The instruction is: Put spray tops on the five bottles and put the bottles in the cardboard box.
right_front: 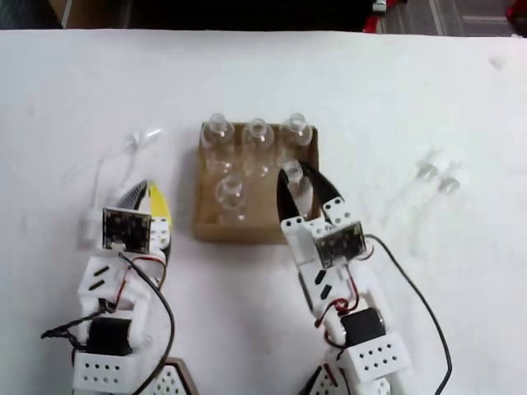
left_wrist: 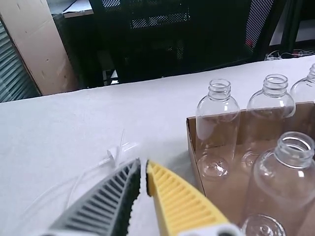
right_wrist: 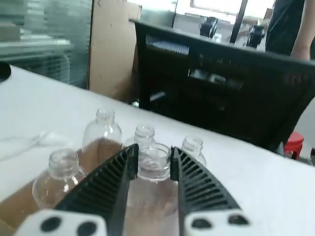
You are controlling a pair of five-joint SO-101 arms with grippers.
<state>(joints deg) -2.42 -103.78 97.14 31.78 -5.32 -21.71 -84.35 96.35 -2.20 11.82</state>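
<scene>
Right gripper (right_front: 298, 183) is clamped on the neck of an uncapped bottle (right_wrist: 155, 167) at the 3 o'clock side of the cardboard box (right_front: 210, 226). The neck grip keeps it upright, probably to lift or steady it. Four other bottles (right_front: 230, 193) stand in the box: three across 12 o'clock, one near centre. All are open-necked, so capping is not yet done. Left gripper (left_wrist: 143, 167) is closed on nothing at the box's 9 o'clock, pointing toward a spray top (left_wrist: 115, 155) at 10 o'clock. Two more spray tops (right_front: 426, 171) lie at 3 o'clock on the table (right_front: 370, 82). The held bottle's base is hidden by the fingers, so lifted or resting is unclear. Dip tubes are faint. I count at least four tops.
</scene>
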